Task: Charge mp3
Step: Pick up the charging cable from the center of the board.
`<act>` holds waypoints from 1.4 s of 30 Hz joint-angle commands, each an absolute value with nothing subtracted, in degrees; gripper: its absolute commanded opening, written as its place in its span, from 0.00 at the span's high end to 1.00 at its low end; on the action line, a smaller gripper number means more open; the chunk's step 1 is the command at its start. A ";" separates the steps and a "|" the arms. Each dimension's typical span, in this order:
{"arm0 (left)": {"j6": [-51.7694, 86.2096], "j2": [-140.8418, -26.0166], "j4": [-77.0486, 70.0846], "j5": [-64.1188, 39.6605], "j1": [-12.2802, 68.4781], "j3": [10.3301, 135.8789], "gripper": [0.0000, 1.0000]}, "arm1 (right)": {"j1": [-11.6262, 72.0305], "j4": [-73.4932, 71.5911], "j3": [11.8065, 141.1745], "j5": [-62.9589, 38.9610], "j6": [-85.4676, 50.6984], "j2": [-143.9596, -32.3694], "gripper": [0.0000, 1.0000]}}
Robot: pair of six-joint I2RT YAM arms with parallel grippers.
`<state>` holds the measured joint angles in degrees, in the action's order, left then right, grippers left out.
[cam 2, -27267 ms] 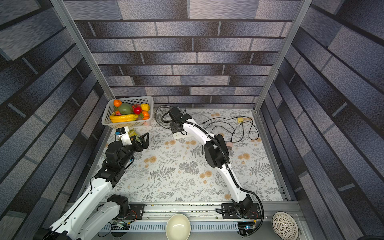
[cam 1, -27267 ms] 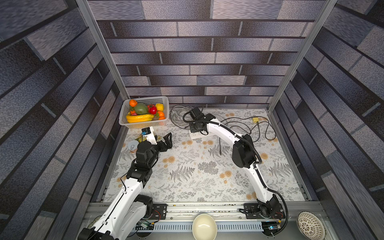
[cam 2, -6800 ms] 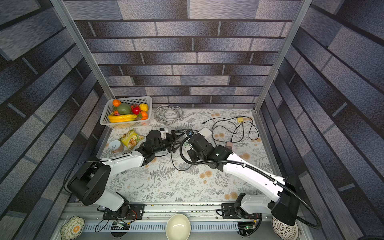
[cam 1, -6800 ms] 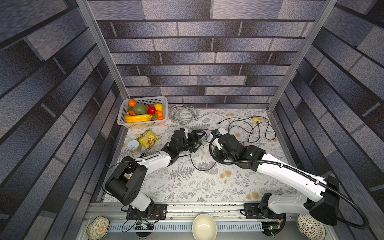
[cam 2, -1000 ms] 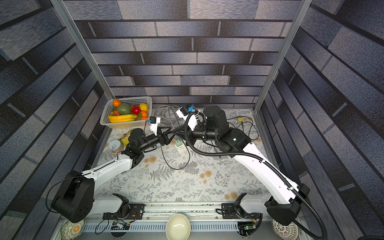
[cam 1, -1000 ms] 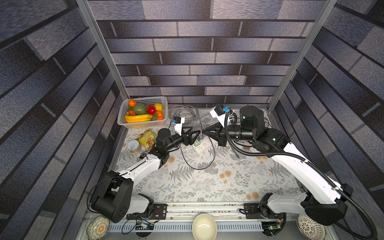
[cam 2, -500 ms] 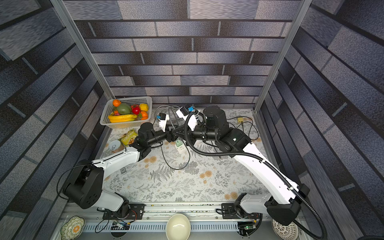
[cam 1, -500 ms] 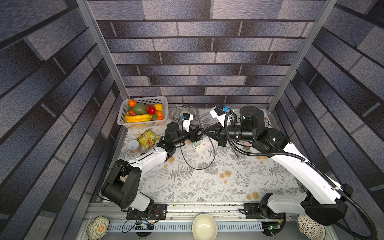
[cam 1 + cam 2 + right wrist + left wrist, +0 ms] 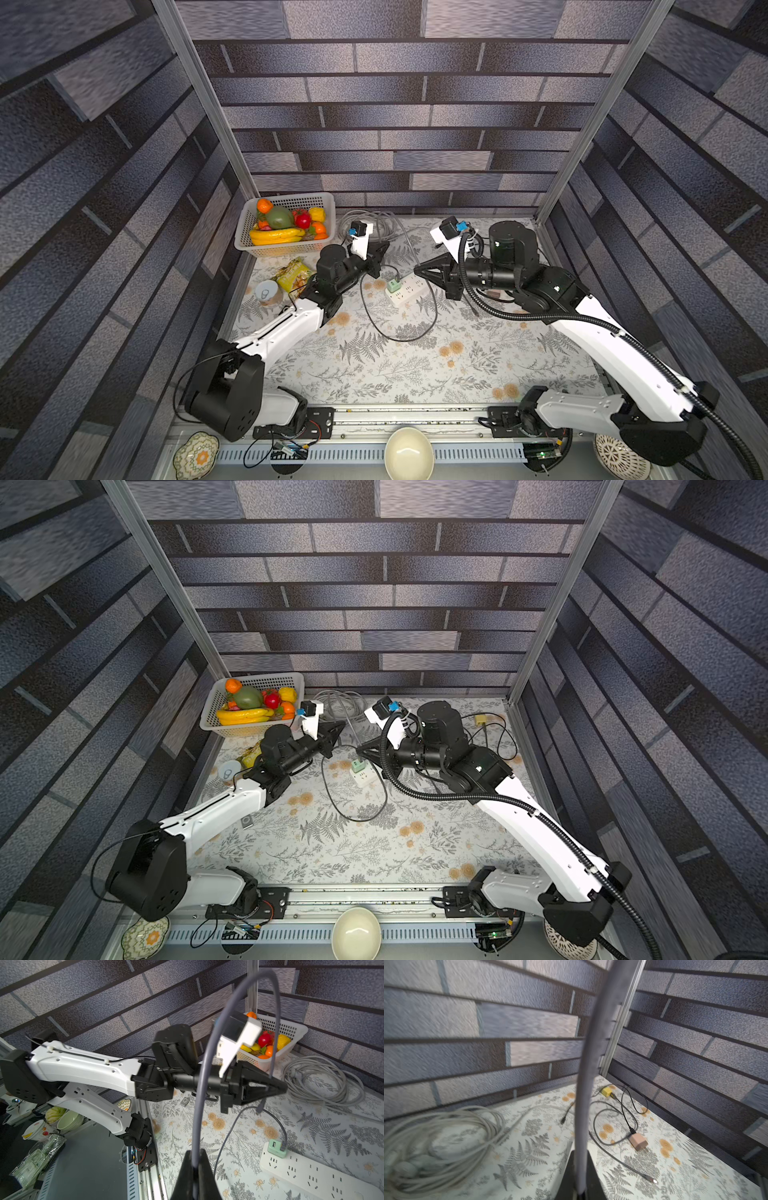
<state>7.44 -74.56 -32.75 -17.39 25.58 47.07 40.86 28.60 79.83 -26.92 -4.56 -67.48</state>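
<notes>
Grey cable [image 9: 197, 1122] arcs between raised arms; left gripper [image 9: 278, 1087] and right gripper [image 9: 194, 1160] both clench it; white power strip [image 9: 311, 1176] lies near.

Power strip [image 9: 409, 288] and looped cable [image 9: 409, 340] mid-table, coiled cord [image 9: 380, 220] behind, bare mat [image 9: 415, 374] toward front
</notes>
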 commanded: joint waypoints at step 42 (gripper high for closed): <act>-40.70 -87.69 -38.53 25.48 44.79 57.67 1.00 | 28.01 -34.33 39.60 -25.25 -77.73 -58.94 0.29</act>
